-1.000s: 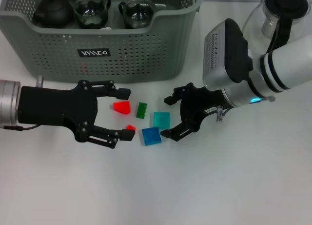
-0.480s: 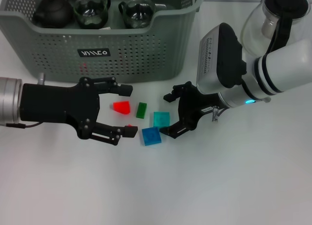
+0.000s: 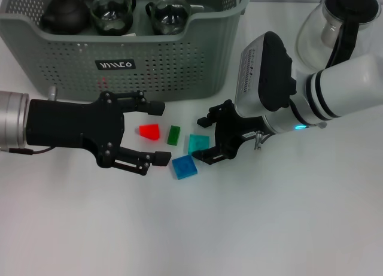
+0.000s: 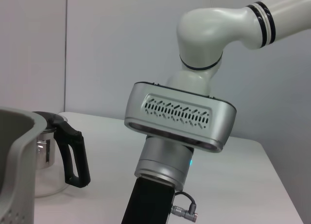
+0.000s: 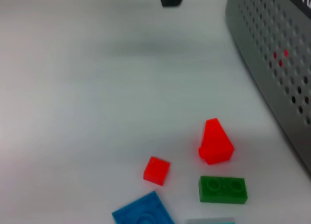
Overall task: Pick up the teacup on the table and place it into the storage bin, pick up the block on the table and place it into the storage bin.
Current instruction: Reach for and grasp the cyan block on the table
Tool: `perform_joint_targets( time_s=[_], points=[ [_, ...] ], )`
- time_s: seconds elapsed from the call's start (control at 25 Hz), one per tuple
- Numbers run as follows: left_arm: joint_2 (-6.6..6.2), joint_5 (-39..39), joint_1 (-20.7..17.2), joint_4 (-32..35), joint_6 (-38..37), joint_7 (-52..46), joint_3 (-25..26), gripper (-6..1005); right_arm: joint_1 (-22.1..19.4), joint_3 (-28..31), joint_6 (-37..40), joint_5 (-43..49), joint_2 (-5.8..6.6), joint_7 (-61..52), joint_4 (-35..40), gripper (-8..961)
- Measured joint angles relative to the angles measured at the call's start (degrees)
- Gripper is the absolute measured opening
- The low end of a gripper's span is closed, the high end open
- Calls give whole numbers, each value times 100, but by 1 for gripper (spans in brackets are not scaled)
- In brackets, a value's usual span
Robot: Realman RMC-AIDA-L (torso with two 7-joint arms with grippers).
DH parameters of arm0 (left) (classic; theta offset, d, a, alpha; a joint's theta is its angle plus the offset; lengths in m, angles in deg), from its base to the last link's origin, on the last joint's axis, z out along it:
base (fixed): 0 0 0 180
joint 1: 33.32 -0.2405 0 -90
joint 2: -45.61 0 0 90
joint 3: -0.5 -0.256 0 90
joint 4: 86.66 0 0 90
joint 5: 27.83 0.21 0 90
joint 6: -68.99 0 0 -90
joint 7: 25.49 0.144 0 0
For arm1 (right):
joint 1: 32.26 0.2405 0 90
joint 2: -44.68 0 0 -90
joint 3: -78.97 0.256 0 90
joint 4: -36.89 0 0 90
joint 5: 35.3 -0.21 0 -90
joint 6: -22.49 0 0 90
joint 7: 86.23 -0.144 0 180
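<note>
Barely moved at the block cluster on both sides since a second ago: left gripper (image 3: 157, 133) from 9 o'clock, jaws wide around red wedge (image 3: 149, 131) and small red cube (image 5: 157, 169); right gripper (image 3: 206, 138) from 3 o'clock, jaws wide, astride teal block (image 3: 197, 145). Blue block (image 3: 185, 166) at 6, green brick (image 3: 173, 135) mid-cluster. Storage bin (image 3: 114, 64) at 12, teacups already inside. Risk: fingertips colliding, or nudged blocks scattering in so tight a cluster.

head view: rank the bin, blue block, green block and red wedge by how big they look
1. bin, by far the largest
2. blue block
3. red wedge
4. green block

The wedge and green block look close in size, so their order is unsure.
</note>
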Motion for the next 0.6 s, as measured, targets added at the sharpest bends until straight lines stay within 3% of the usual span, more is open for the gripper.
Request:
perform_joint_targets(
  time_s=[0.48, 0.6],
  points=[
    [0, -24, 33, -1, 6, 0, 8, 929, 5, -23, 2, -13, -5, -190, -37, 681],
    [3, -24, 29, -1, 9, 0, 8, 929, -17, -33, 13, -19, 11, -277, -23, 554]
  ],
)
